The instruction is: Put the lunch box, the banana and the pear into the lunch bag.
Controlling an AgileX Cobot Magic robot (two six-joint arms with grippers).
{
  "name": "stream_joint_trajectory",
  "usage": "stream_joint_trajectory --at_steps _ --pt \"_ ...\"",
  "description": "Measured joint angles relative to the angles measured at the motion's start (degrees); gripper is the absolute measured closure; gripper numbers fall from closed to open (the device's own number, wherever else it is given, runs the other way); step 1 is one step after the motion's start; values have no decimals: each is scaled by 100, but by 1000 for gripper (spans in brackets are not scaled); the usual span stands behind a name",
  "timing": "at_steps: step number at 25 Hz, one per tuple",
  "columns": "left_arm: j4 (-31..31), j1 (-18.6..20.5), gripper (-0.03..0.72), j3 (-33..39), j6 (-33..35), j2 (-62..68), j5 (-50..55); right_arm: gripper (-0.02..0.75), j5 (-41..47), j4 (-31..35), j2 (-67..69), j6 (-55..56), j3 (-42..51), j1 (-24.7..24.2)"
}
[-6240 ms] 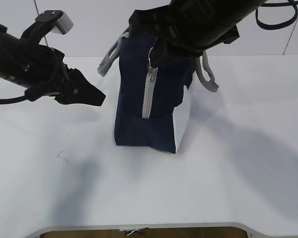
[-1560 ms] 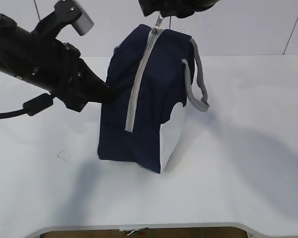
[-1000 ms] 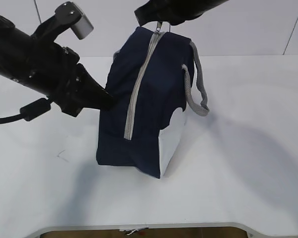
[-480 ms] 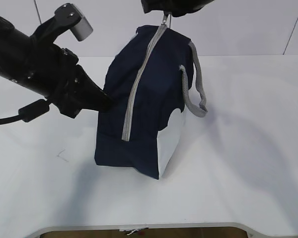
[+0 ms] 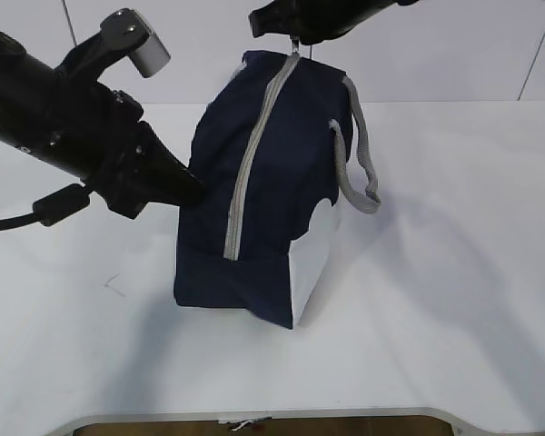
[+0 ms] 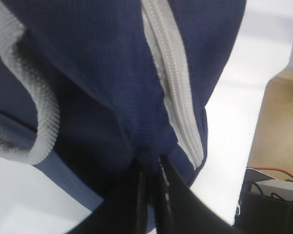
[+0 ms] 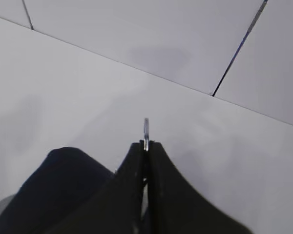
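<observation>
Your bag point(image 5: 254, 182) stands at the table's centre, zipper point(image 5: 254, 154) shut its whole visible length; no box, banana or pear shows, so you are likely closing up. Left gripper point(image 6: 151, 187), from 9 o'clock, is clamped on bag fabric; right gripper point(image 7: 145, 146), at 12 o'clock, pinches the zipper pull point(image 7: 146, 127).

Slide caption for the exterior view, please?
Left gripper pinches lunch bag fabric while right gripper holds zipper pull at top.

You're looking at a lab-style test bench: a bare white table point(image 5: 436, 318), plain white panelled wall point(image 5: 454, 45), and loose cables point(image 6: 271, 183) beneath the edge.
</observation>
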Motion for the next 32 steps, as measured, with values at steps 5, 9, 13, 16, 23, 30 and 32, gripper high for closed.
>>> stream_joint_trajectory --at_steps 5,9,13,16,23,30,32 --pt "0 0 692 0 0 -3 9 725 -9 219 248 99 -223 -205" --pt "0 0 692 0 0 -25 9 725 -34 437 466 99 -310 -240" --pt "11 0 692 0 -13 -50 9 725 -61 501 567 99 -310 -249" --pt "35 0 692 0 -13 -149 9 725 -93 511 651 124 -399 -275" --pt "104 0 692 0 -115 -198 45 725 -140 679 903 181 -481 -440" --pt "182 10 692 0 -239 -208 -6 725 30 1273 929 234 -603 -576" --pt "186 10 690 0 -369 -208 -6 725 72 1379 929 234 -629 -576"
